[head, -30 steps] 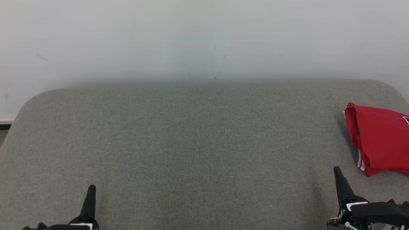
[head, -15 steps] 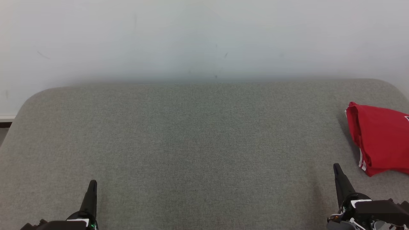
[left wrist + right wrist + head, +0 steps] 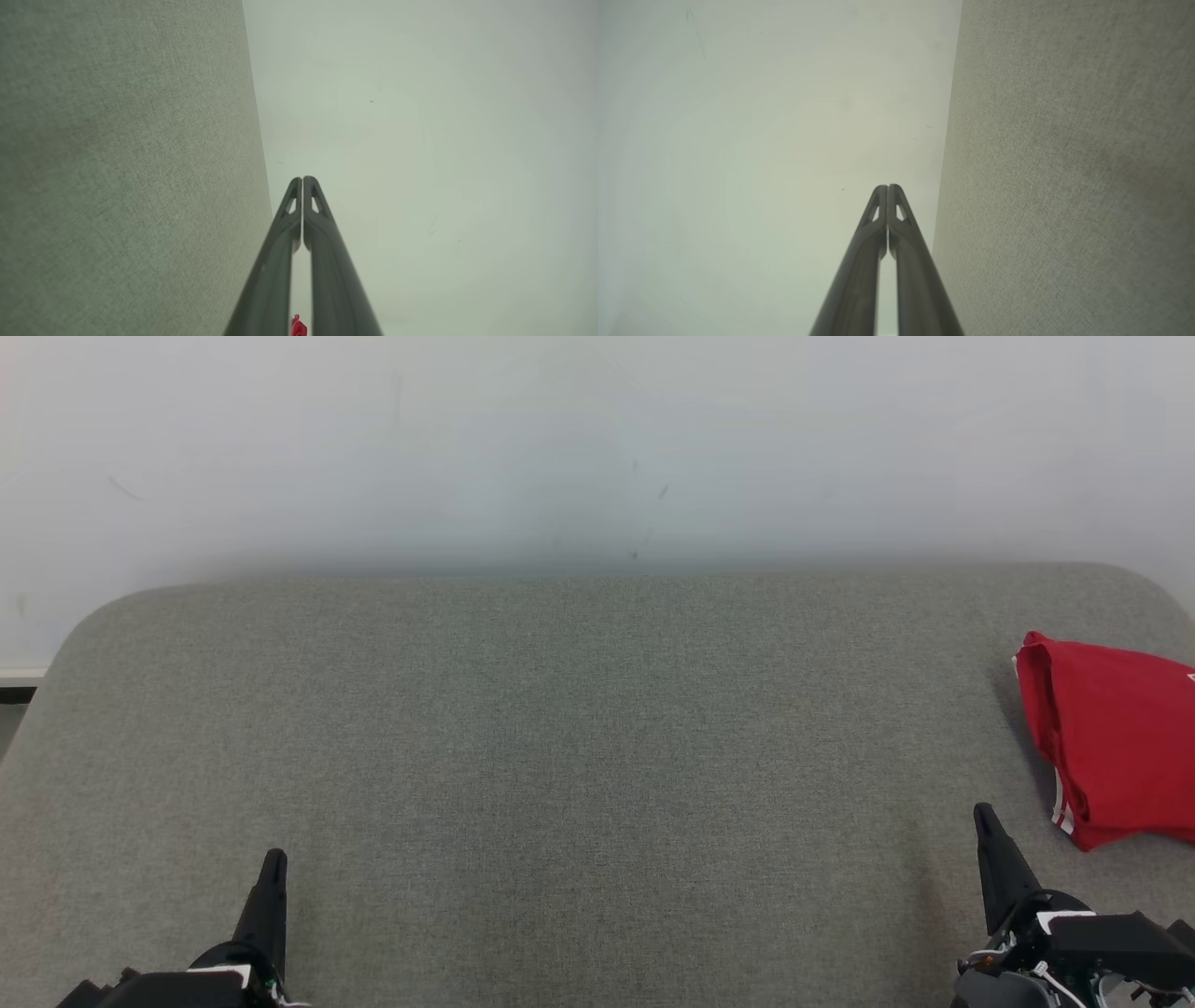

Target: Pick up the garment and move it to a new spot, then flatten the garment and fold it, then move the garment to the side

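Note:
The garment [image 3: 1116,737], red with white stripes at one hem, lies folded at the right edge of the grey padded table [image 3: 579,737], partly cut off by the picture's edge. A sliver of its red [image 3: 297,326] peeks between my left fingers in the left wrist view. My left gripper [image 3: 274,859] rests shut at the lower left, holding nothing, far from the cloth. At the lower right, my right gripper [image 3: 982,814] is shut and empty, a short way to the near left of the garment. Both wrist views show the tips [image 3: 302,179] [image 3: 887,187] pressed together.
A pale wall [image 3: 597,448] rises straight behind the table's far edge. The table has rounded far corners, and a strip of floor and skirting [image 3: 14,686] shows beyond its left corner.
The picture has shifted slightly, with the table's far edge and the garment a little higher. Both grippers' tips stand a little higher in the picture too. The garment lies as before.

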